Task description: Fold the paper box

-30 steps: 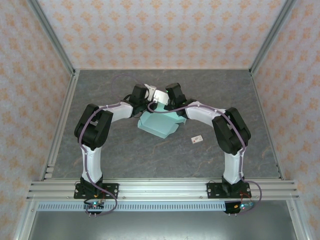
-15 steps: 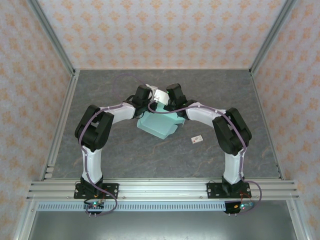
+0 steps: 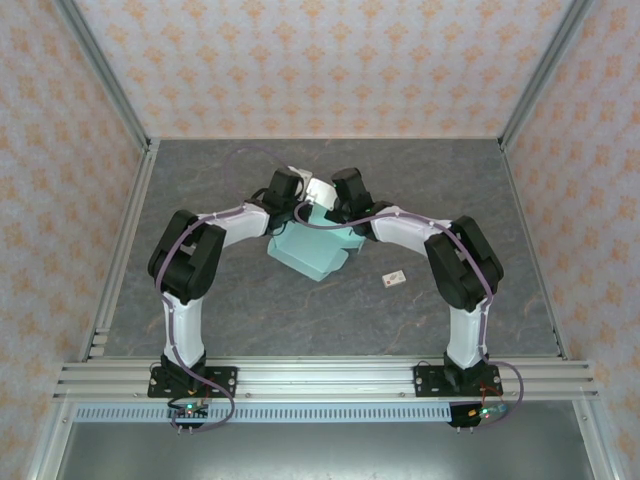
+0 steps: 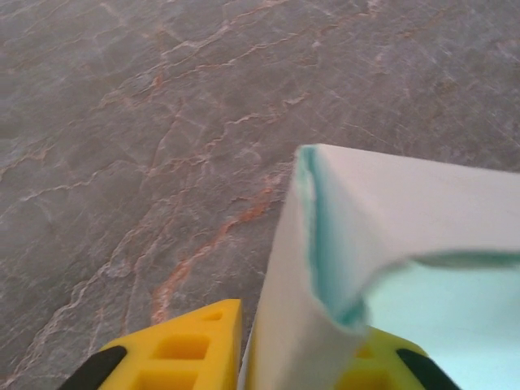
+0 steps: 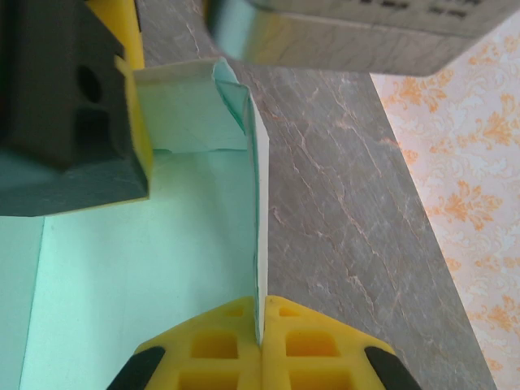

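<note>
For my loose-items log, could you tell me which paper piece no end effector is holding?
The tiny white tag, lying alone on the table right of the mint paper box, which the left end effector and right end effector both grip.

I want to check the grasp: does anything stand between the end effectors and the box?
Nothing visible does. The right end effector is shut on the edge of the box, and the left end effector has a flap between its fingers. The tag lies apart.
</note>
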Controlling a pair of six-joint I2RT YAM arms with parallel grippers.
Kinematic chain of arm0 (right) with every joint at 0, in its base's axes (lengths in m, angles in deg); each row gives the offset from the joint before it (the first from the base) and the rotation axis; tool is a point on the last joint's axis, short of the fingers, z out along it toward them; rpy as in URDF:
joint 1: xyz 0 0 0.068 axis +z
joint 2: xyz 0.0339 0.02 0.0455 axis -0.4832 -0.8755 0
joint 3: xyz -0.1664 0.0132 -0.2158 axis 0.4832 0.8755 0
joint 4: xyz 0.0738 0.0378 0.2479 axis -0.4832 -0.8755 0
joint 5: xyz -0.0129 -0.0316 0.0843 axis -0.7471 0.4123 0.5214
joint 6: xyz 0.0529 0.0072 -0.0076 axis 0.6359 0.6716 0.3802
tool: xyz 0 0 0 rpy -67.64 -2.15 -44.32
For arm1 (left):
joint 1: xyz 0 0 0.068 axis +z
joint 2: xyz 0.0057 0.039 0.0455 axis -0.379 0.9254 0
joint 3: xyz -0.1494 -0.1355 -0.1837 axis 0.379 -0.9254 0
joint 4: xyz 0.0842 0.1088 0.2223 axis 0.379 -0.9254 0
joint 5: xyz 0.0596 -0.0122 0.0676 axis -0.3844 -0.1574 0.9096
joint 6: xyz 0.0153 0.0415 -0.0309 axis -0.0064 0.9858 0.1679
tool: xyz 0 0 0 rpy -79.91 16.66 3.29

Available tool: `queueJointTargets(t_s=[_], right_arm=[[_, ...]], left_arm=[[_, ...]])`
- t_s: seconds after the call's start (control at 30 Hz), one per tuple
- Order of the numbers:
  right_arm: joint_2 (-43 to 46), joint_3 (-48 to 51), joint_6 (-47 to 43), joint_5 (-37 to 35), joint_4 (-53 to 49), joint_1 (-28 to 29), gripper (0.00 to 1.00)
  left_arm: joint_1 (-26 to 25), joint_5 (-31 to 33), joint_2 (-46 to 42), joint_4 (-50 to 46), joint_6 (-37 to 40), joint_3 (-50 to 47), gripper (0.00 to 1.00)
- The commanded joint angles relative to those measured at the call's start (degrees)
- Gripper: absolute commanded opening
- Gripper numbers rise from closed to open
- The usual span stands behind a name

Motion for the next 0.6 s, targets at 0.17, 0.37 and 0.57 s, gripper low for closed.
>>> queueJointTargets(t_s=[0.17,0.37,0.57], right_arm=[[3.62,-0.8,1.1,1.41,1.27,0.81,0.02],[3.29,-1.22,0.62,0.84,0.88,0.77,0.02],[2.97,-1.54,0.33,0.6,0.45,0.68,0.02]], left_arm=[[2.95,-5.1,-2.18,-3.48,-1.49,-0.34,0.31],[3.33,-6.04,-3.71,-5.01,-1.24,-1.44,0.4],[3.43,-5.76,-4.1,-7.1,-0.41,-1.83,0.39]])
